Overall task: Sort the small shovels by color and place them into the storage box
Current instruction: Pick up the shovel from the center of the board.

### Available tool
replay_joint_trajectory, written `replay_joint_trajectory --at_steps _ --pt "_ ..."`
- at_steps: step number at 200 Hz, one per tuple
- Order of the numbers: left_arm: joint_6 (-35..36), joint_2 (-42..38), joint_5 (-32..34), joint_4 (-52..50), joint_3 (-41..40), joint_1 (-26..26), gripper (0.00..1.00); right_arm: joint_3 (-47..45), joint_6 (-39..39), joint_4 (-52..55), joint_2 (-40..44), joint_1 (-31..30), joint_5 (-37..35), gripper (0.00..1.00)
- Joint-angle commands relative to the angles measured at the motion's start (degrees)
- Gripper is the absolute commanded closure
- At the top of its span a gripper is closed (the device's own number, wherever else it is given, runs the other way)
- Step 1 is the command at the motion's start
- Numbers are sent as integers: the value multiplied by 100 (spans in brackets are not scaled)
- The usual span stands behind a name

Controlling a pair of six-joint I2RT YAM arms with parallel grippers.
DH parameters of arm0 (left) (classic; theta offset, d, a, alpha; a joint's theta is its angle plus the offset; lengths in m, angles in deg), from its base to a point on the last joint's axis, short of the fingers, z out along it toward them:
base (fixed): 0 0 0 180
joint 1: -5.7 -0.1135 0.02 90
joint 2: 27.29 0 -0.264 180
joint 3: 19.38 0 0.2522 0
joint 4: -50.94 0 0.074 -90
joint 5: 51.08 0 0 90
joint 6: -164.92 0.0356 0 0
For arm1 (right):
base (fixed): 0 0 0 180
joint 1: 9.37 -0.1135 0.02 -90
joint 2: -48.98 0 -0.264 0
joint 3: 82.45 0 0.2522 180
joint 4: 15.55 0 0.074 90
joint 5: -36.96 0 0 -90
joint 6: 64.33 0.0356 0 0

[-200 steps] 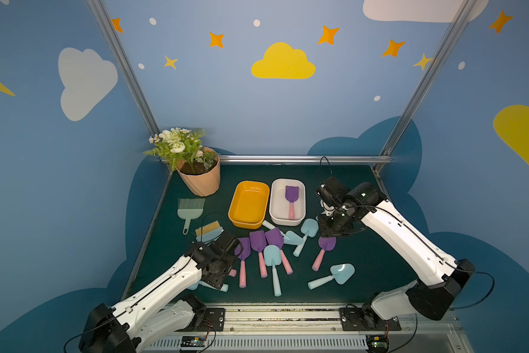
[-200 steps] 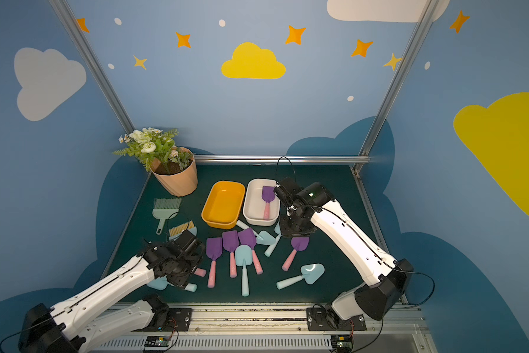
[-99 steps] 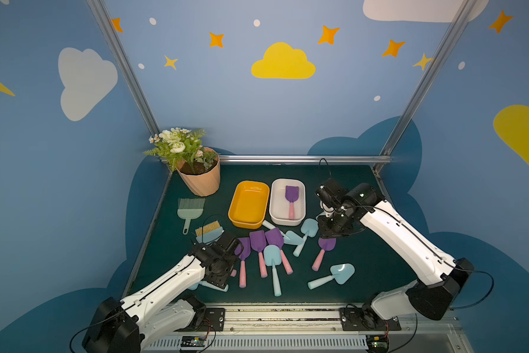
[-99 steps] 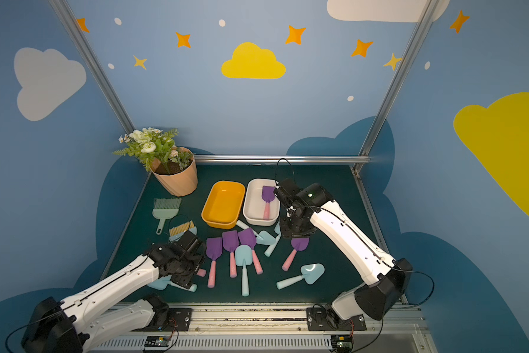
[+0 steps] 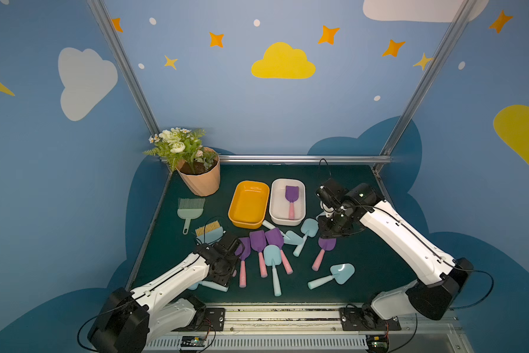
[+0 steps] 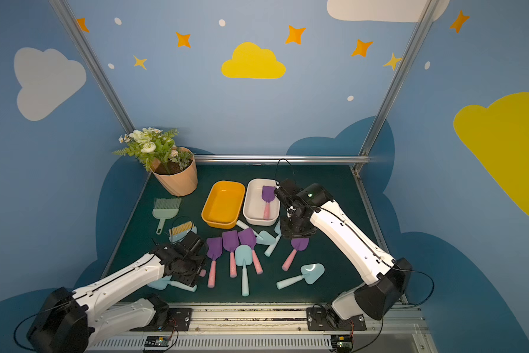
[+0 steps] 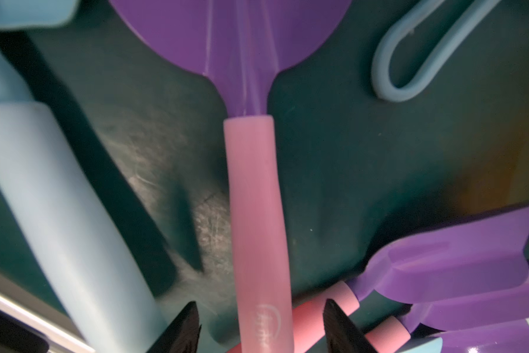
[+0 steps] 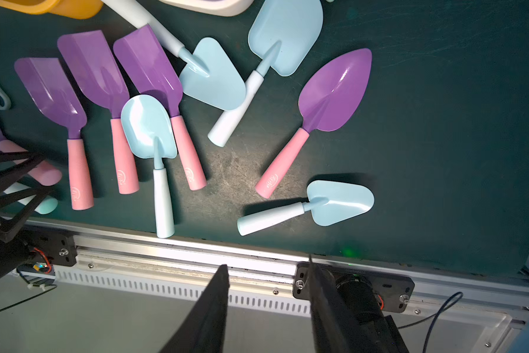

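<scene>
Fingers of left gripper (image 7: 258,324) spread astride pink-handled purple plastic shovel (image 7: 251,183), wrist view only | from above, white left arm (image 5: 171,276) covers this | right gripper (image 8: 267,275) spread

Mat (image 5: 348,189) dark green, scuffed pale in patches. Orange tub (image 5: 247,201) plain yellow-orange; white tub (image 5: 279,198) plain. Shovel (image 5: 291,198) in white tub: purple blade, pink handle. Purple shovels (image 5: 258,244) on mat, same colours. Blue shovels (image 5: 342,273): pale blue blades, mint-white handles. Pot (image 5: 202,182) peach, ribbed. Brush (image 5: 190,207) grey-green. Walls (image 5: 257,122) blue; yellow and white clouds, orange stars. Arms (image 5: 171,278) white, black joints.
</scene>
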Motion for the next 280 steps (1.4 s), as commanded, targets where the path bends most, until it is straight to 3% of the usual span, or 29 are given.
replay_joint_trajectory --at_steps 1,88,174,280 --pt "-12 25 -59 104 -58 -33 49 -98 -38 -39 -40 28 7 56" --pt "-3 74 -138 288 -224 -52 70 -164 -79 -68 -67 70 15 56" --pt "50 -284 -68 3 -213 -121 97 -214 -79 -106 -54 98 58 56" --pt "384 -820 253 -1122 551 -123 97 -269 -45 -168 -29 92 94 57"
